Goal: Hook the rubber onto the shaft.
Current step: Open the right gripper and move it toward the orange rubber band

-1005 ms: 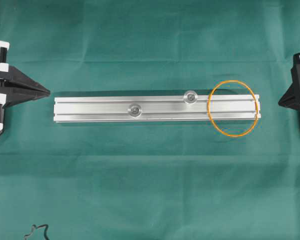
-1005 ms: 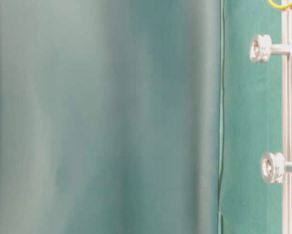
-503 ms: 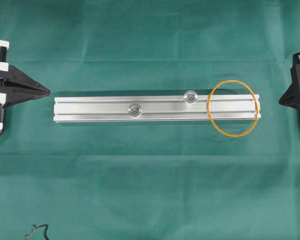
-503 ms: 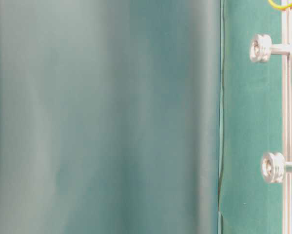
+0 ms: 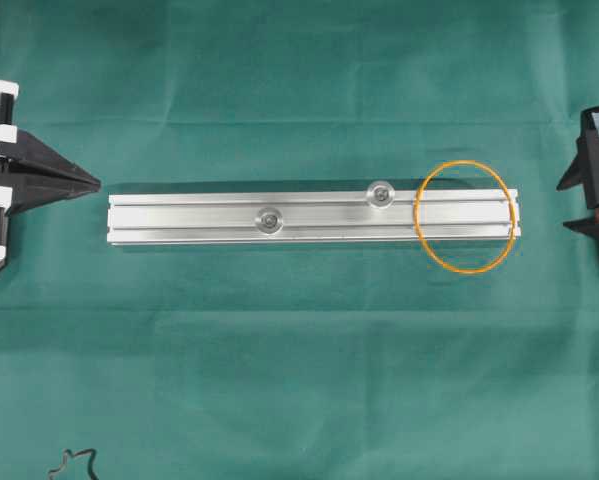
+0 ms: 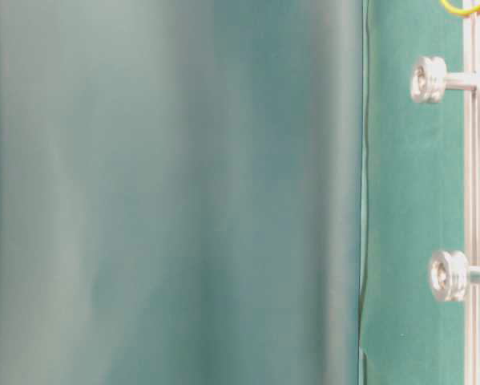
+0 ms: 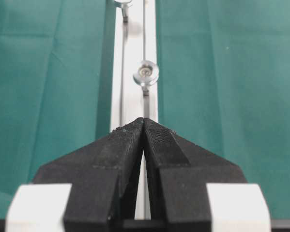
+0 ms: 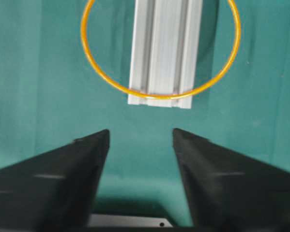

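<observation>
Your band lies flat and loose over the right end of the rail, draped across the rail's top with its arcs spilling onto the cloth on both long sides. From the right wrist view the band crosses the rail just short of its end face and is close to round.

It is hooked on neither shaft. The nearer shaft stands on the far slot of the rail, just left of the band and apart from it. The other shaft sits further left, on the near slot. In the table-level view both show as short pins with grooved heads, and only a sliver of the band shows at the top edge.

Your right gripper is off the rail's right end, well short of the band, its two fingers spread with cloth showing between them; it holds nothing.

Your left gripper points at the rail's left end with a gap between them. Its fingers meet at the tips, with nothing between.

A dark squiggly cord lies at the lower left edge of the cloth.
</observation>
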